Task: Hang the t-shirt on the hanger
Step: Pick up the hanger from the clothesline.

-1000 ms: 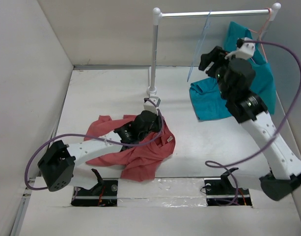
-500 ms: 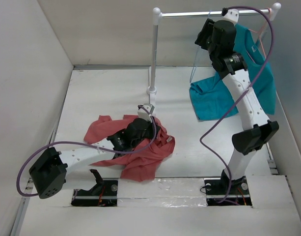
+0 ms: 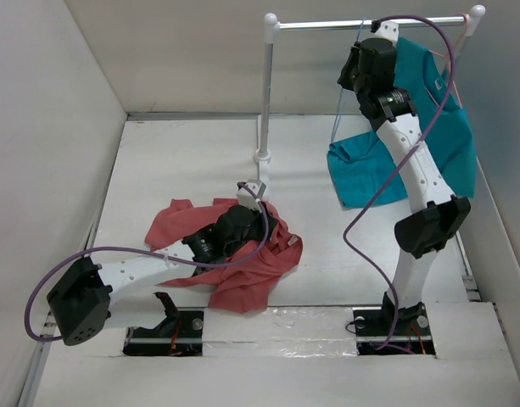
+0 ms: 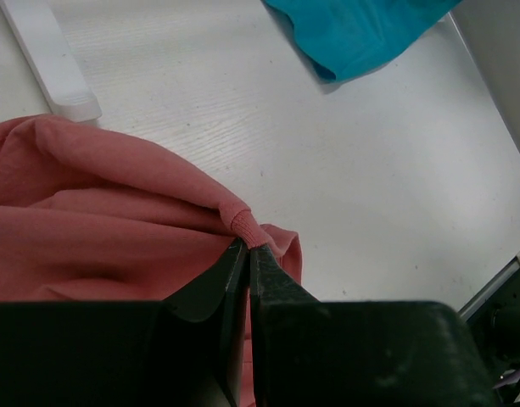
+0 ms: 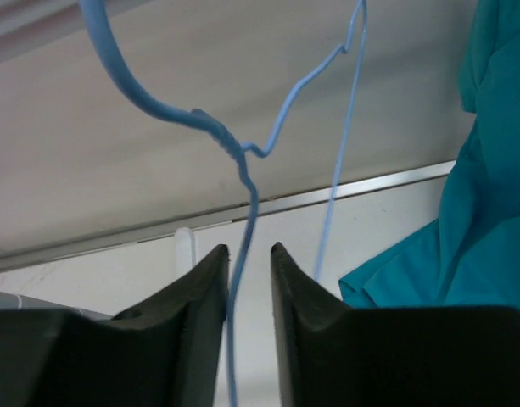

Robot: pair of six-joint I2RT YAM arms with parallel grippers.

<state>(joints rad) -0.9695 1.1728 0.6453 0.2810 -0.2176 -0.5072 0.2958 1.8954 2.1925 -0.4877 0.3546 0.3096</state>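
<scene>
The salmon-red t-shirt point(image 3: 243, 275) lies crumpled on the table near the left arm. My left gripper point(image 3: 264, 227) is shut on a ribbed edge of the t-shirt point(image 4: 115, 212), pinched right at the fingertips point(image 4: 234, 254). The light-blue wire hanger point(image 3: 336, 114) hangs from the rail at the back right. My right gripper point(image 3: 355, 61) is raised up to it. In the right wrist view the hanger's neck wire point(image 5: 243, 170) runs down between the two fingers point(image 5: 210, 271), which stand a little apart; the wire lies close against the left one.
A white rail point(image 3: 370, 23) on a post point(image 3: 265, 93) spans the back. A teal t-shirt point(image 3: 446, 144) hangs from a pink hanger point(image 3: 455, 51) at the rail's right end and drapes onto the table. Walls enclose the left, back and right.
The right arm has swung across and slightly down from in front of the teal t-shirt to the rail, and its jaws have narrowed around the hanger wire. The left arm has barely shifted.
</scene>
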